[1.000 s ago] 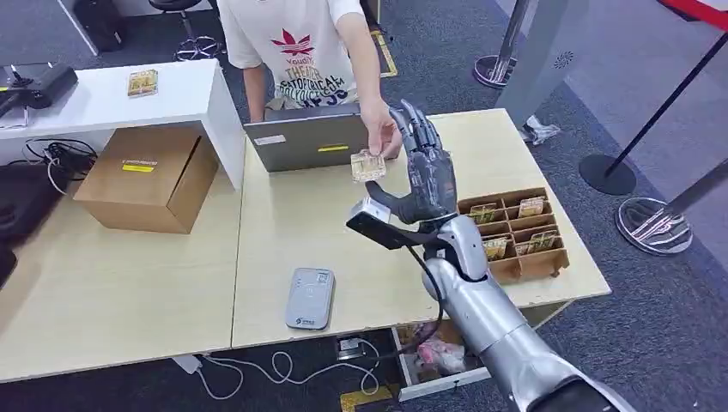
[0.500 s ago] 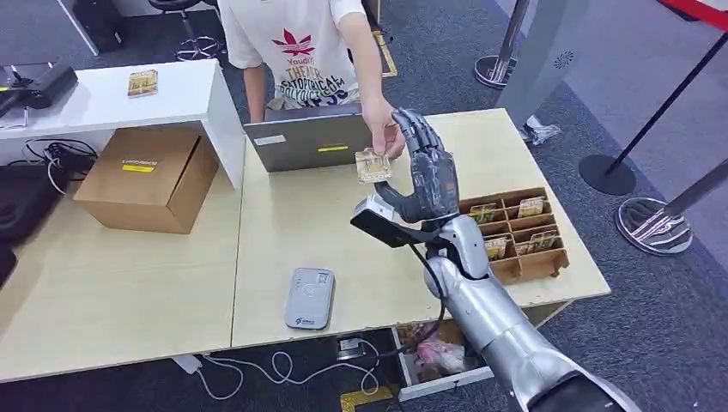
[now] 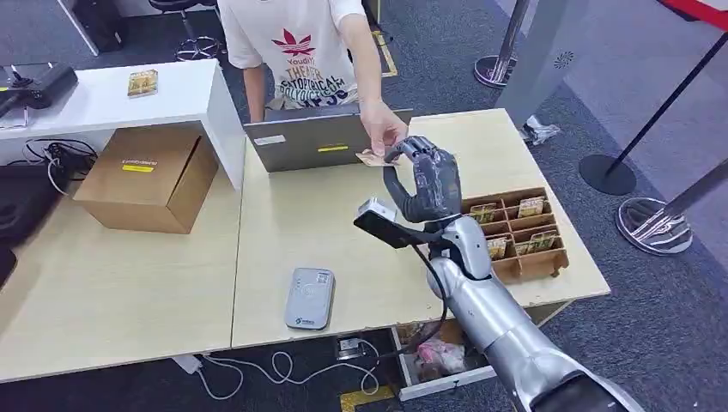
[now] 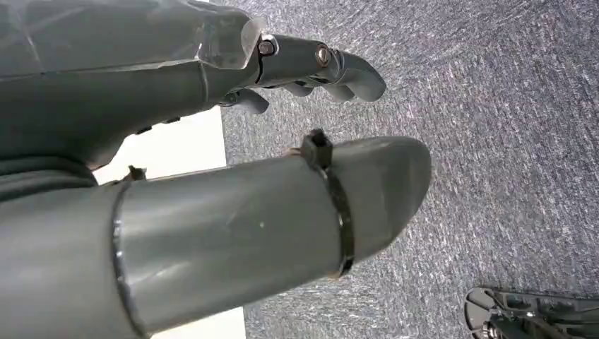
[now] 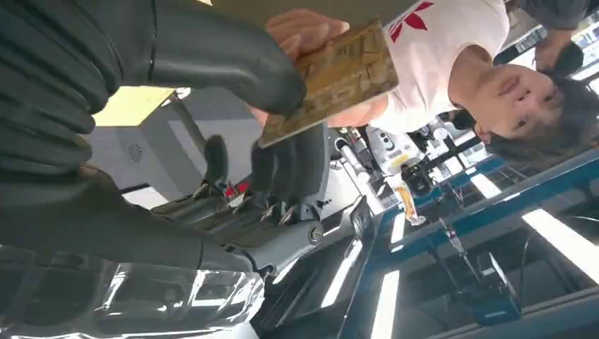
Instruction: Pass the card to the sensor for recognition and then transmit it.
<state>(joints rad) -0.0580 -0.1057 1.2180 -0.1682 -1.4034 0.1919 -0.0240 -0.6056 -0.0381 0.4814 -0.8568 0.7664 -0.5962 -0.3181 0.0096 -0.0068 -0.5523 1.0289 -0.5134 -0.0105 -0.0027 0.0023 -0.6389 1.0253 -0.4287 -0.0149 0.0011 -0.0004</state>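
Now receiving card from person's hand, right hand fingers clamping it; next, carry to sensor for recognition.

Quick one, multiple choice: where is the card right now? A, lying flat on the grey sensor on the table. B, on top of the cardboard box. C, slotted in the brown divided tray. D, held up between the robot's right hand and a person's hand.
D: the card sits between the right hand thumb and fingers, with the person's hand also on it, above the table and well away from the sensor.
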